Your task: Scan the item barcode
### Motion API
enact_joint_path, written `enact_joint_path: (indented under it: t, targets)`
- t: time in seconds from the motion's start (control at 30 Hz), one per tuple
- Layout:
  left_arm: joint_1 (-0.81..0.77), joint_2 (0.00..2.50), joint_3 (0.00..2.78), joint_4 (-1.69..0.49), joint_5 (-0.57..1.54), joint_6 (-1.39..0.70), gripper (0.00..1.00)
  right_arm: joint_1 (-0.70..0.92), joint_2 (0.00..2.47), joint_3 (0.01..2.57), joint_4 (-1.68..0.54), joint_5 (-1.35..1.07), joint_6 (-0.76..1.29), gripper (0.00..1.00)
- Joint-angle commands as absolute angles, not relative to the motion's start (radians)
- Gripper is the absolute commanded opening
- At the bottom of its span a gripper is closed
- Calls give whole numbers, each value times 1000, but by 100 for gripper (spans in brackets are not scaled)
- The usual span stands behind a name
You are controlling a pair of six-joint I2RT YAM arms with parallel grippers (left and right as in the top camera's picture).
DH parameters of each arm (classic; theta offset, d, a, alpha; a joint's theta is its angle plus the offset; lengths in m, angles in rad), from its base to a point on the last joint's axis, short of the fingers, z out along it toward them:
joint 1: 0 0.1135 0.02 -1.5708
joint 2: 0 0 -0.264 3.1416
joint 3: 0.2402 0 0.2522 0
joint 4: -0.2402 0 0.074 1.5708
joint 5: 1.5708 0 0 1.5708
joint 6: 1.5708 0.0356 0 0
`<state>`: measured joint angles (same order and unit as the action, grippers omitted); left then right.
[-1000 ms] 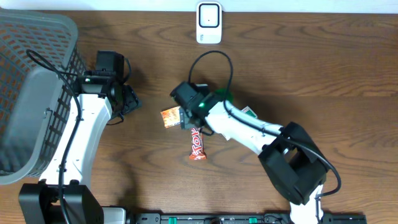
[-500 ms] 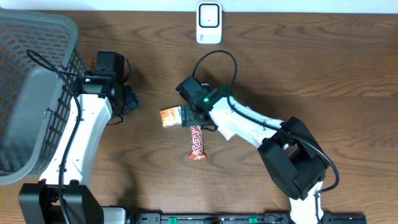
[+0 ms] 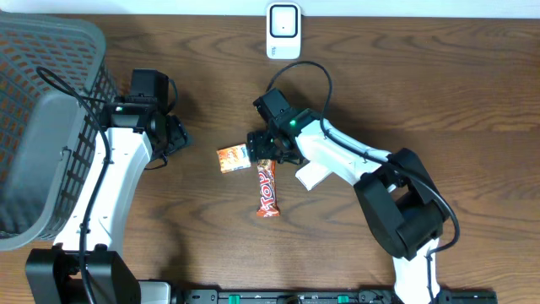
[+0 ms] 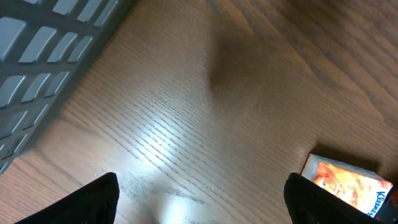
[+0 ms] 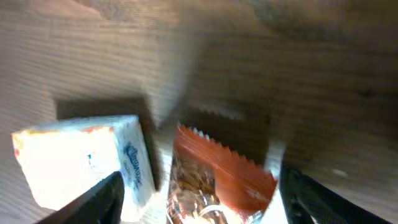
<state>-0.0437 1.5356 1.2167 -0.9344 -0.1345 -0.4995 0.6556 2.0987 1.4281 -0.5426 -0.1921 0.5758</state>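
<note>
Right hand [image 5: 199, 202] over candy bar [image 5: 225, 179] end

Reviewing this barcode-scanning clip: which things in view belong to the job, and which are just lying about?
Job in hand:
- white scanner
- red snack bar, probably the item, since it lies between the open fingers of the right hand

Lying about:
- orange packet beside the bar
- grey basket at the table's left

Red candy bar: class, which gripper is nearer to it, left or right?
Right. The right gripper is over the top end of the red candy bar; the left gripper lies beyond the orange packet.
</note>
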Motion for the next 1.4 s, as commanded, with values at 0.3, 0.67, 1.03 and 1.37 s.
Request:
enact_joint_path:
  t: [0.3, 0.67, 1.03, 1.37]
  targets:
    - [-40, 1536, 1208, -935, -150, -494, 86, 616, 2206, 1422, -601, -342, 378, 1]
    - [-40, 1536, 1208, -935, -150, -494, 86, 563, 2078, 1422, -744, -231, 358, 1]
    - [-40, 1536, 1208, -935, -150, -494, 86, 678, 1856, 1422, -891, 332, 479, 1]
    - [-40, 1536, 1208, -935, -150, -494, 86, 857, 1852, 1422, -922, 930, 638, 1]
